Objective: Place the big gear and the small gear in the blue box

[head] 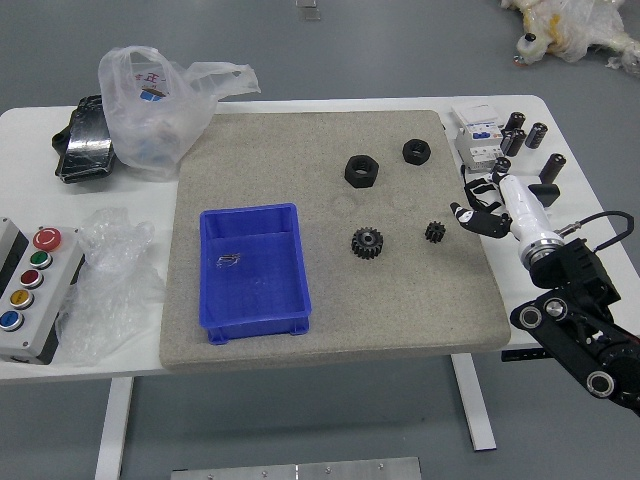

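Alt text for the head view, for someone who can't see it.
Right robot hand beside the small gear; the big gear lies between that gear and the blue box. Both gears are outside the box, on a grey mat, with two black nuts behind them.

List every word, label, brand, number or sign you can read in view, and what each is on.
None can be read for certain.
Plastic bag: red characters and a blue mark, too blurred to read.
White box: printed label, too small to read.
Button panel: no readable text.
Blue box, big gear, small gear: no text visible.
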Controlling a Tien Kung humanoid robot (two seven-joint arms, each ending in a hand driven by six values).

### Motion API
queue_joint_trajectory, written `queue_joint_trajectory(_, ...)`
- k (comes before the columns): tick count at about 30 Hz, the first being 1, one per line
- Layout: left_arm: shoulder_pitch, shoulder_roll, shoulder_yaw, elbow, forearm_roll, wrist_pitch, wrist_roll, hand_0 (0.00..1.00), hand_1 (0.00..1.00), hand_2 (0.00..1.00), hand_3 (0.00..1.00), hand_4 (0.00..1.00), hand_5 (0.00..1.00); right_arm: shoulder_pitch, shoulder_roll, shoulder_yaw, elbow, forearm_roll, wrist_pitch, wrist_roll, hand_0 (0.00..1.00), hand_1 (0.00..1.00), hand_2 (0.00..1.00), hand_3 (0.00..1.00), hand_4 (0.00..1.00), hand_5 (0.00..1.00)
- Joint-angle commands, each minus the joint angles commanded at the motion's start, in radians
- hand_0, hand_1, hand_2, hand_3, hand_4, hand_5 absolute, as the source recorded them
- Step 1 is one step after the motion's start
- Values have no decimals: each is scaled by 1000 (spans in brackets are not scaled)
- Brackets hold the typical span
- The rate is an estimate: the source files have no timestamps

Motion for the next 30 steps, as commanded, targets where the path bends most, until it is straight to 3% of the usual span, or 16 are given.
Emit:
queue_joint_trajectory(9, 15, -6, -48, 1, 42, -8, 23, 642, 544, 623, 659, 668, 151, 25, 7, -50, -31, -130, 1, -1, 282, 462, 721, 686, 767, 237)
queue_joint_trajectory(22, 16, -9, -60, 2, 52, -13, 31, 644, 560, 623, 661, 670, 154, 40, 20, -125, -60, -80, -15, 19, 272, 453, 708, 683, 768, 244)
queue_joint_trajectory(30, 12, -8, -50, 1, 48, -11, 24, 644, 561, 623, 661, 671, 153, 62, 33, -174, -114, -38, -22, 29, 271, 447, 699, 680, 766, 245)
